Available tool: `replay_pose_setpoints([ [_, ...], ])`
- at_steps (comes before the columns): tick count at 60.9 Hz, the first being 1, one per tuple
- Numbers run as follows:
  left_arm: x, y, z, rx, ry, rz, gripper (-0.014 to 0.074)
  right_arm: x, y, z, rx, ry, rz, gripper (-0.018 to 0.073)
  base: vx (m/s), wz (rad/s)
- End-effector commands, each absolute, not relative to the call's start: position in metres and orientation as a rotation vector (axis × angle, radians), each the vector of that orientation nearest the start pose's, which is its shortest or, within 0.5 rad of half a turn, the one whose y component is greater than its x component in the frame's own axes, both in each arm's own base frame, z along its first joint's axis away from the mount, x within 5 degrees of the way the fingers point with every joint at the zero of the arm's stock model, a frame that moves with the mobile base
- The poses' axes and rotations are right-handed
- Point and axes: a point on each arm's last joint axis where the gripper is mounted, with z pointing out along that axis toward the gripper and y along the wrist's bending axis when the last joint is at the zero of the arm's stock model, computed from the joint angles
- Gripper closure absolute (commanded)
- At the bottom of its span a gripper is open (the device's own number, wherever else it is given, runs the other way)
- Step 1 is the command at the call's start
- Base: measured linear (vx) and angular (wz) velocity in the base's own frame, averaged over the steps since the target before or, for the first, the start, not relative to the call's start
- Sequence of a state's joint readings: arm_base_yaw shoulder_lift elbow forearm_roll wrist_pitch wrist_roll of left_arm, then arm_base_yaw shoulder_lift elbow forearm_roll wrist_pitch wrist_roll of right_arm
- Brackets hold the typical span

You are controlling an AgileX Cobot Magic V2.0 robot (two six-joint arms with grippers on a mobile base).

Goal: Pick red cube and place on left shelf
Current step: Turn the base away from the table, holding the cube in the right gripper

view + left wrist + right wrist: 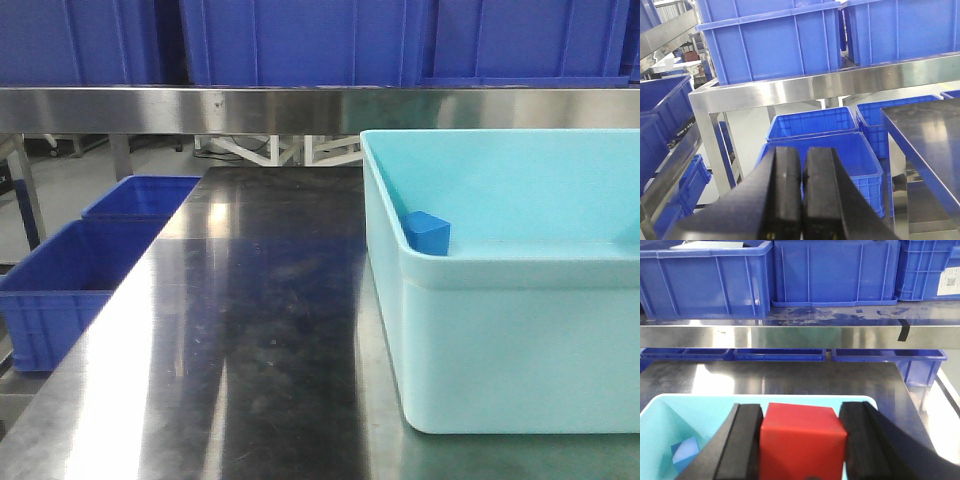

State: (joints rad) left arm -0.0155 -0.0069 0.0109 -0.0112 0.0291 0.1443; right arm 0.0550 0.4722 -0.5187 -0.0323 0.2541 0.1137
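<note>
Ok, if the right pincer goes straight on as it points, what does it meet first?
Likely the steel front rail of the shelf, beyond the tub's far rim; height is unclear, so possibly the blue crates above.

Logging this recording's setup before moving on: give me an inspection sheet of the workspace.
Surface: steel table, dark glossy top.
Job's things: red cube in the right fingers over the light blue tub; left shelf ahead, loaded with blue crates.
Clutter: light blue tub on the table, small blue block inside.
Grippers: right gripper shut on the red cube; left gripper shut, empty.
Cables: nothing seen.
Surroundings: floor crates beside the table.
</note>
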Motion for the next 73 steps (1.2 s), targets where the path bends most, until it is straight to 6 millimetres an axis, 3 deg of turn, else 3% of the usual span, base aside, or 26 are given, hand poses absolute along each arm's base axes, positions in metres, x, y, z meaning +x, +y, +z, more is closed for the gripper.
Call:
replay_pose_setpoints([
  [1, 0.0573, -0.0011, 0.2075, 0.108, 1.454, 0.089, 0.0491, 0.1011, 0.0043, 0.3472, 0.015, 1.579, 0.081, 0.0502, 0.0, 0.0],
  [73, 0.0573, -0.0011, 0.2075, 0.108, 1.454, 0.089, 0.0491, 0.1011, 0.0043, 0.3472, 0.015, 1.579, 0.081, 0.0502, 0.0, 0.01],
])
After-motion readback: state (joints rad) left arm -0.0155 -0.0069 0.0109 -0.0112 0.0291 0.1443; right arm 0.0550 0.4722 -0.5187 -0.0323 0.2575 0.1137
